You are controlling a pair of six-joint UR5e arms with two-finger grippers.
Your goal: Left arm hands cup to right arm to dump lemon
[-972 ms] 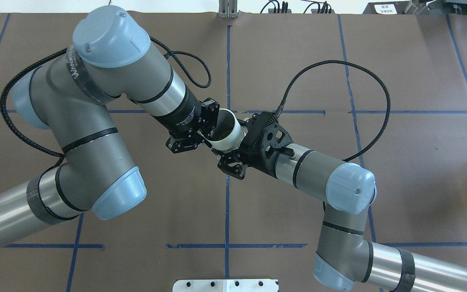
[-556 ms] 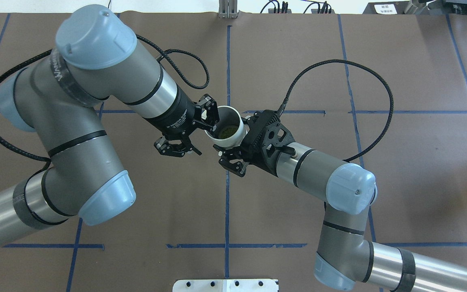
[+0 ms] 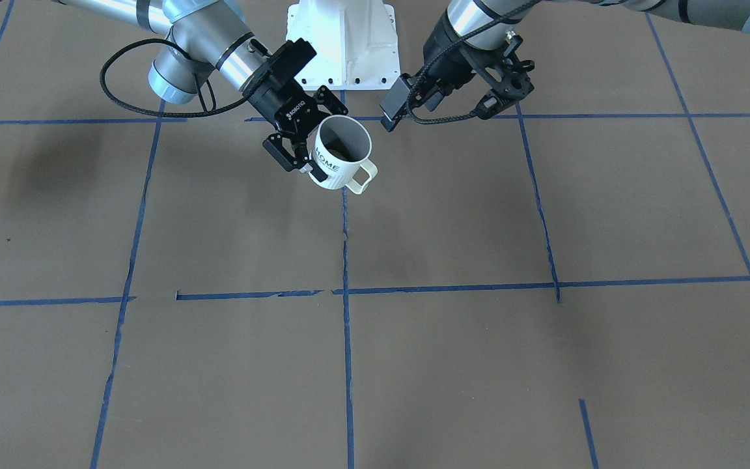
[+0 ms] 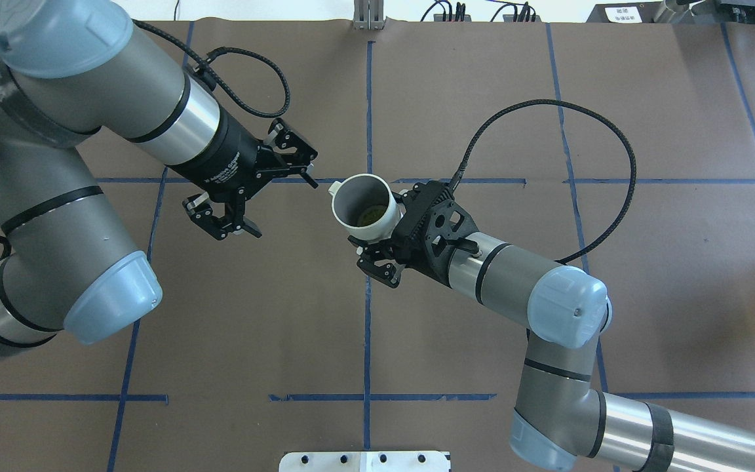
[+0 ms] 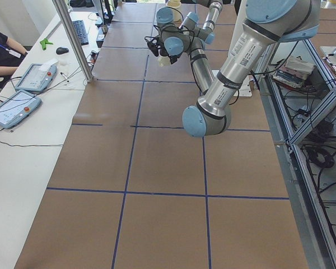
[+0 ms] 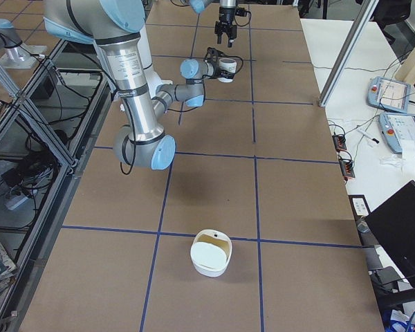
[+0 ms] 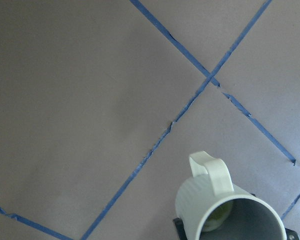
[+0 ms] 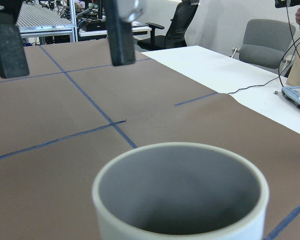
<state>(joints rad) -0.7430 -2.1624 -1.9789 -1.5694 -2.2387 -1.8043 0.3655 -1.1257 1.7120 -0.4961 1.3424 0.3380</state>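
The white "HOME" cup [image 4: 364,208] is held above the table, tilted, in my right gripper [image 4: 379,224], which is shut on its side wall. In the front view the cup [image 3: 342,159] shows its loop handle, with the right gripper [image 3: 313,140] behind it. A yellowish lemon [image 4: 372,214] lies inside. My left gripper [image 4: 285,208] is open and empty, a short way left of the cup. The left wrist view shows the cup [image 7: 225,210] and lemon [image 7: 217,215]. The right wrist view shows the cup's rim [image 8: 180,150] and the left fingers [image 8: 120,35].
The table is brown paper with blue tape lines [image 4: 367,341]. A white bowl [image 6: 211,252] stands on the table far toward the robot's right end. The right arm's cable [image 4: 613,157] loops over the table. The white robot base [image 3: 342,39] is between the arms.
My left gripper has drawn back to the left, away from the cup, with its jaws open. The cup stays in my right gripper, hardly moved.
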